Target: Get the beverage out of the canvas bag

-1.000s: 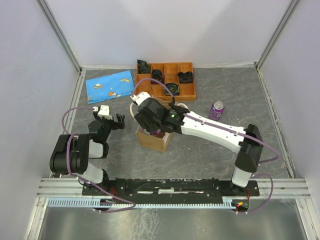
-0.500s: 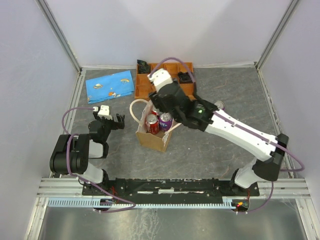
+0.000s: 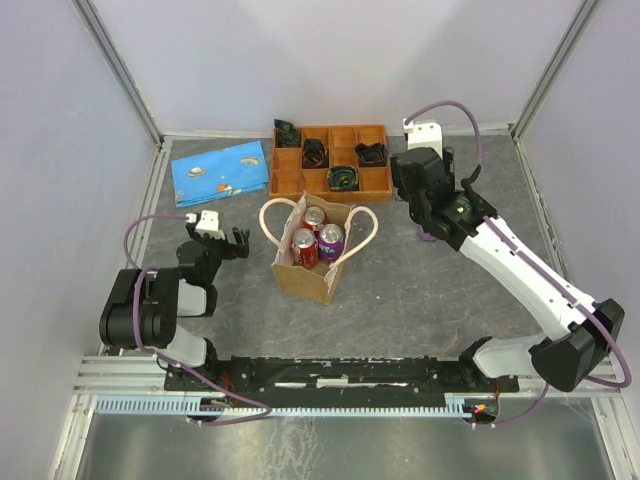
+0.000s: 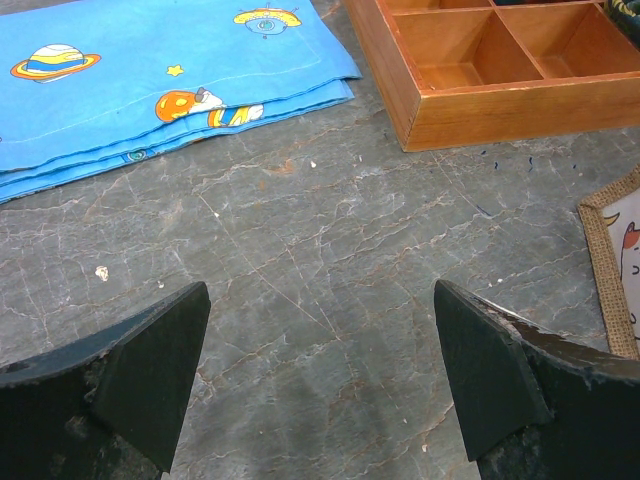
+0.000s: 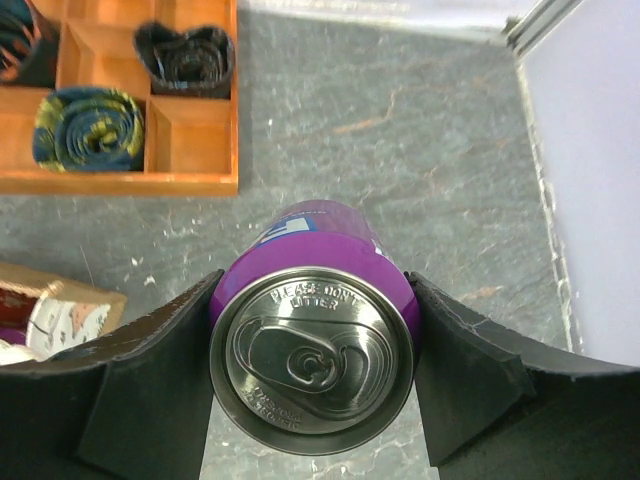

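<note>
Right gripper point(image 5: 314, 292) clamped on purple can point(image 5: 312, 360), at 3 o'clock of bag point(image 3: 300, 280). Bag upright, mouth open, three cans point(image 3: 316, 234) inside. Left gripper point(image 4: 320, 380): fingers apart, at bag's 9 o'clock.

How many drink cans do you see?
4. Three stand in the canvas bag: two red cans, one purple can. A fourth can, purple, is held in the right gripper. More may hide under that arm.
</note>
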